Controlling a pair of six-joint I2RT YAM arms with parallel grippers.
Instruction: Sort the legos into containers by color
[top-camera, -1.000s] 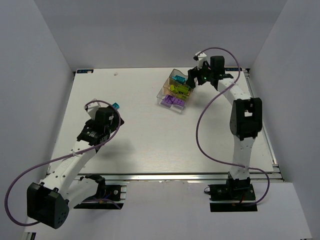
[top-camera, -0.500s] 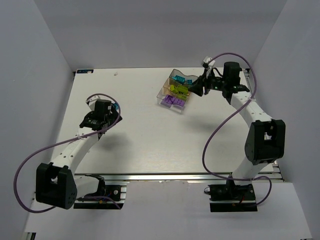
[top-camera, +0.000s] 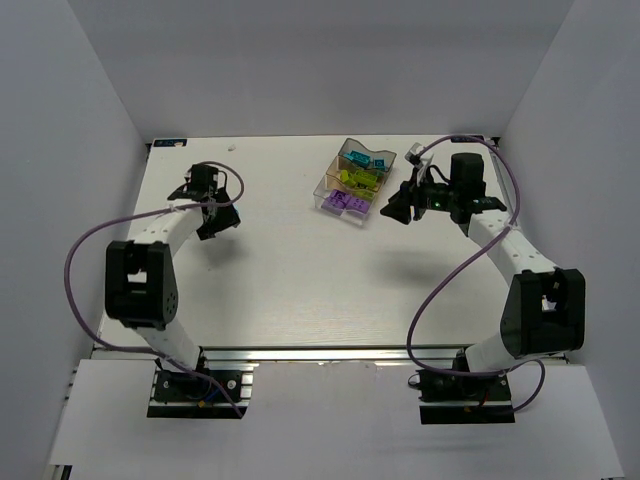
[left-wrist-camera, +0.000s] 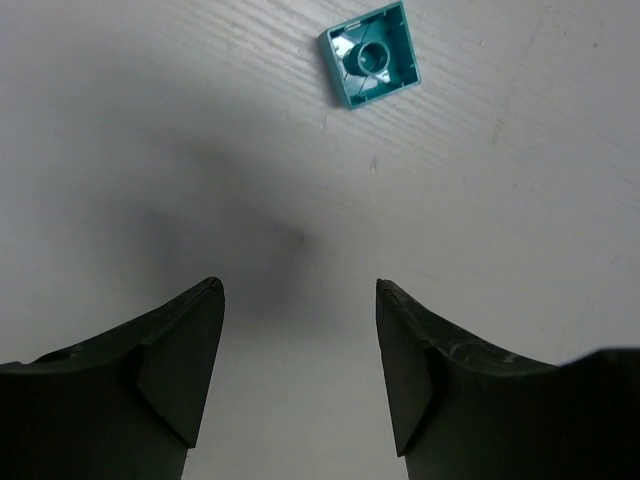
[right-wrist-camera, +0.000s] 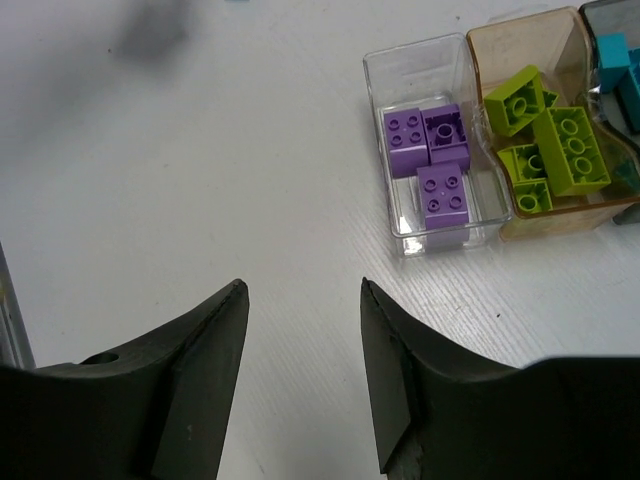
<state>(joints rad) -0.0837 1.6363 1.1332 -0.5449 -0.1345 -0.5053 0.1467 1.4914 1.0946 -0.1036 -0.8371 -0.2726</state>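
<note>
The tray (right-wrist-camera: 415, 46) on the worktop (top-camera: 300, 270) holds 3 purple bricks (right-wrist-camera: 430, 150) in its clear end compartment, lime bricks (right-wrist-camera: 555, 145) in the middle compartment and teal bricks (right-wrist-camera: 620, 65) in the far one. 1 teal brick (left-wrist-camera: 370, 67) lies loose, hollow side up, well to the tray's left. The left tool (left-wrist-camera: 298, 290) hovers just short of that brick, fingers spread and empty. The right tool (right-wrist-camera: 301, 288) hangs near the tray's purple end, also spread and holding nothing.
</note>
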